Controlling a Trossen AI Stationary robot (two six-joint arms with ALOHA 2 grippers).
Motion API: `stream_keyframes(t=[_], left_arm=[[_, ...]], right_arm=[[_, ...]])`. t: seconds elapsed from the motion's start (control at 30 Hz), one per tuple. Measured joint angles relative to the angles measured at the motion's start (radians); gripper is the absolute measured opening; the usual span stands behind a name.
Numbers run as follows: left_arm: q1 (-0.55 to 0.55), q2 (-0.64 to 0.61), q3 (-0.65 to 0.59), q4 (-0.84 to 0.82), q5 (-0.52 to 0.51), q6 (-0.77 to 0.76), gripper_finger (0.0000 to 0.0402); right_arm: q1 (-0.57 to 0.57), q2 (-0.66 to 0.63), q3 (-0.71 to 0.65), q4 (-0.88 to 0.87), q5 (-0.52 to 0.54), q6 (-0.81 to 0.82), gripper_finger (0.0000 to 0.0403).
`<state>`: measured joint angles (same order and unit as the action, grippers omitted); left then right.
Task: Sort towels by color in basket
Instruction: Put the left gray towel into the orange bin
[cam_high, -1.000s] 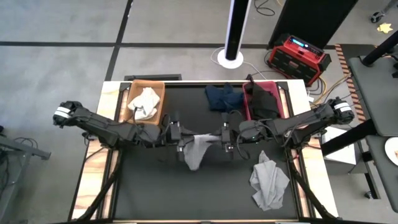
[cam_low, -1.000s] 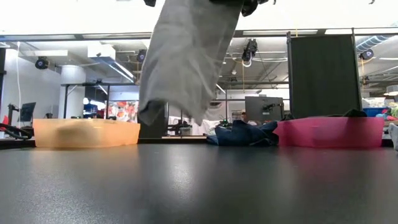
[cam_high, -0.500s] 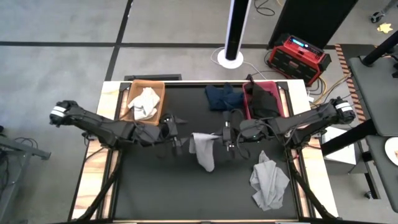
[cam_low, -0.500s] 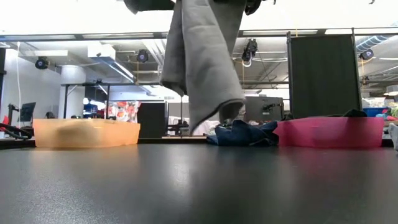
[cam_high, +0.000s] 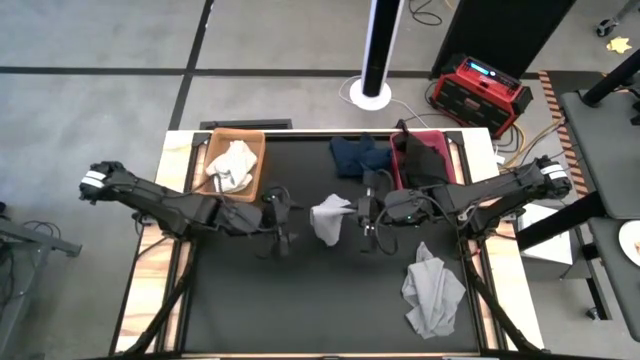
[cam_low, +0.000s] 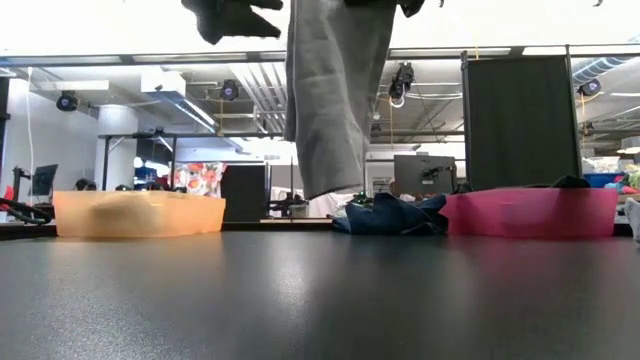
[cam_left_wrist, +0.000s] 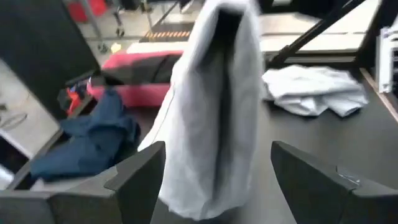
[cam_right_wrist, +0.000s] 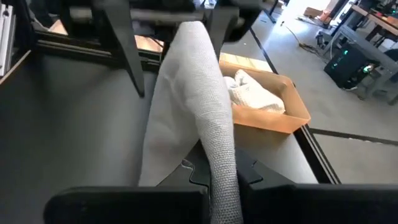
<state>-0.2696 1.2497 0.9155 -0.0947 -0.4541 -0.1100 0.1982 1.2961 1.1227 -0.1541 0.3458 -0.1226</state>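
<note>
Right tool (cam_high: 362, 213) is clamped shut on the top of a light grey towel (cam_high: 328, 219), which hangs mid-tabletop (cam_high: 300, 300) clear of the surface, between both arms. Left tool (cam_high: 283, 222) sits just beside it, fingers (cam_left_wrist: 134, 177) spread wide, holding nothing. Towel looks soft, light and floppy, so it will likely swing and drape; best grip is a bunched top edge or corner. Long axis is vertical, free end pointing down. Second grey towel (cam_high: 432, 290) lies crumpled near the right front. White towel (cam_high: 232, 165) is in the orange basket (cam_high: 212, 147), dark one in the pink basket (cam_high: 399, 168), navy towel (cam_high: 358, 155) between them.
</note>
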Motion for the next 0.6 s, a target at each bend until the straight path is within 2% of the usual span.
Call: stream_keyframes(t=[0.17, 0.23, 0.4, 0.6], left_arm=[[0.002, 0.047, -0.001, 0.002, -0.139, -0.074, 0.0277], [0.002, 0.060, -0.001, 0.013, -0.133, -0.085, 0.0277], [-0.004, 0.079, -0.001, 0.051, -0.041, -0.084, 0.0277], [-0.007, 0.086, -0.001, 0.064, -0.030, -0.087, 0.0277]], right_arm=[[0.000, 0.000, 0.002, 0.001, -0.002, 0.009, 0.0009], [0.000, 0.000, 0.001, 0.000, -0.003, 0.009, 0.0009], [0.000, 0.000, 0.001, 0.000, -0.004, 0.011, 0.0009], [0.000, 0.001, 0.000, -0.012, -0.004, 0.012, 0.0009]])
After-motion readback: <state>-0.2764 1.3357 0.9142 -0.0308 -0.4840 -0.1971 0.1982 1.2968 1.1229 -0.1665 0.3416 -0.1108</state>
